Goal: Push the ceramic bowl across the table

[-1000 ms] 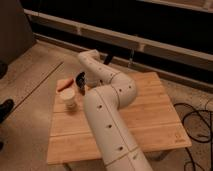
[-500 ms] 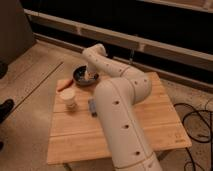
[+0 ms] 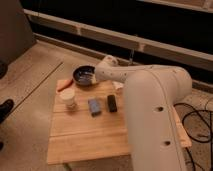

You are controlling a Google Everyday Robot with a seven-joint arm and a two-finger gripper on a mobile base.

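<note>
One ceramic bowl (image 3: 84,76) sits at the far left corner of the table (image 3: 85,136) — the gripper (image 3: 97,75) is at its right rim, and whether it grips anything cannot be told. A cream cup (image 3: 68,98) stands nearer.

gripper (image 3: 99,74) blurred by ceramic bowl (image 3: 83,76) rim, pt of table (image 3: 85,135) hidden behind arm (image 3: 150,110), arm cut off at btm edge

White rounded arm (image 3: 150,95), dark dots (image 3: 159,108); tool (image 3: 95,76) at bowl (image 3: 81,75).
</note>
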